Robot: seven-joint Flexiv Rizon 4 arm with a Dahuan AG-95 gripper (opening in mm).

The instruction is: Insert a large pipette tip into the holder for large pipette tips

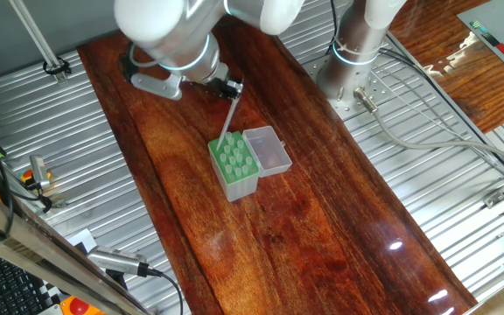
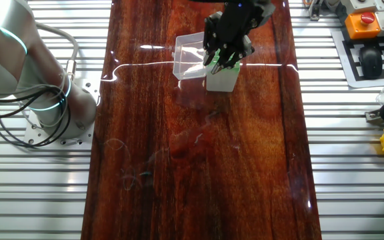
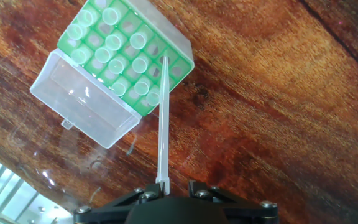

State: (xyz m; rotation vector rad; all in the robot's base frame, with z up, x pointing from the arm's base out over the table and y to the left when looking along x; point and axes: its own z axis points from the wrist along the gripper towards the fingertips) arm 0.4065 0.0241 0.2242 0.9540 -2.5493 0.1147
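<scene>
**Tip held over the rack, point at a hole**

Gripper (image 3: 164, 186) is slightly open around the wide end of the large pipette tip (image 3: 163, 118); in the hand view the fingers stand apart with a clear gap between them. The tip runs straight out from the fingers, and its narrow end sits at a hole in the right-hand row of the holder for large pipette tips (image 3: 178, 51). Can't tell if the point is already inside the hole or just above it.

One fixed view: the gripper (image 1: 232, 88) hangs above and to the far side of the holder for large pipette tips (image 1: 234, 168), and the large pipette tip (image 1: 227, 125) slants down from it onto the rack top. Many holes already hold tips, seen as pale rings in the green grid. The clear lid (image 1: 267, 150) is hinged open and lies flat just right of the box, touching it.

The other fixed view: the gripper (image 2: 227, 55) covers most of the rack; only the pale front of the holder (image 2: 223, 81) shows, with the lid (image 2: 191, 55) to its left. The tip is hidden here.

All this stands on the dark wooden table (image 1: 322, 219), near its middle, with ribbed metal panels (image 1: 77, 157) on both sides.
</scene>
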